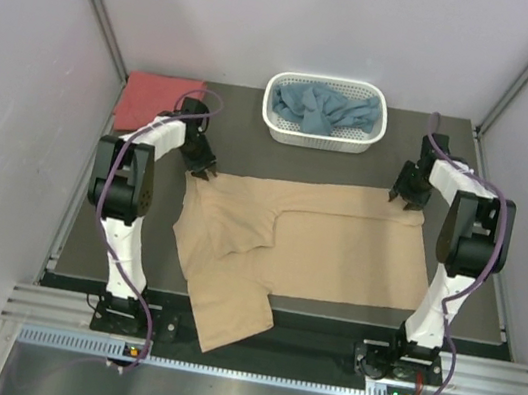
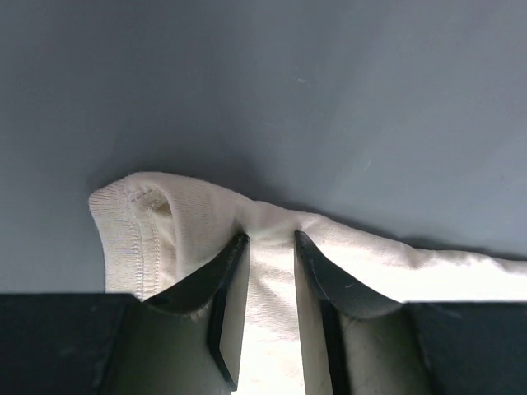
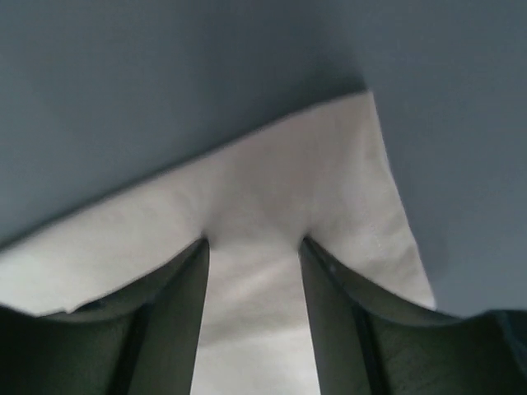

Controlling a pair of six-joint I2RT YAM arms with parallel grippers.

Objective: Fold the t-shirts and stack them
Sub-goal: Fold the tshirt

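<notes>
I've got the left gripper (image 1: 204, 173) and right gripper (image 1: 407, 205) both part open on the tan t-shirt (image 1: 337, 245), dark mat (image 1: 241, 153), pale walls (image 1: 325, 15).

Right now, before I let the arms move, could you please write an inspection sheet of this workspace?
Surface: dark matte table top, flat.
Job's things: tan cloth t-shirt spread out, one part hanging over the near edge; coral-red cloth t-shirt folded at the far left corner; dusty blue cloth t-shirt crumpled inside the white lattice plastic basket.
Clutter: that basket, far centre; nothing else seen.
Grippers: left gripper is opening at the tan t-shirt's far left corner; right gripper straddles its far right corner, part open.
Cables: purple cables, left and right.
Surroundings: pale walls on three sides; metal rail in front.
</notes>
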